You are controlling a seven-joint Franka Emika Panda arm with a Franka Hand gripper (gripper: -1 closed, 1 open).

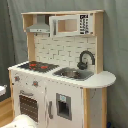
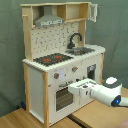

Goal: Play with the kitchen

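Both exterior views: kitchen (unlabelled).

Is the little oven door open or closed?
Closed. The oven door sits flat against the kitchen front in both exterior views, with no gap showing.

A grey-green curtain hangs behind everything in both exterior views, falling in soft vertical folds and filling the backdrop from top to bottom. In the second exterior view it looks darker and greener. The floor is light-brown wood with a dark seam running across it in the second exterior view; a strip of the same wood shows at the first exterior view's lower left. Lighting is even and soft.
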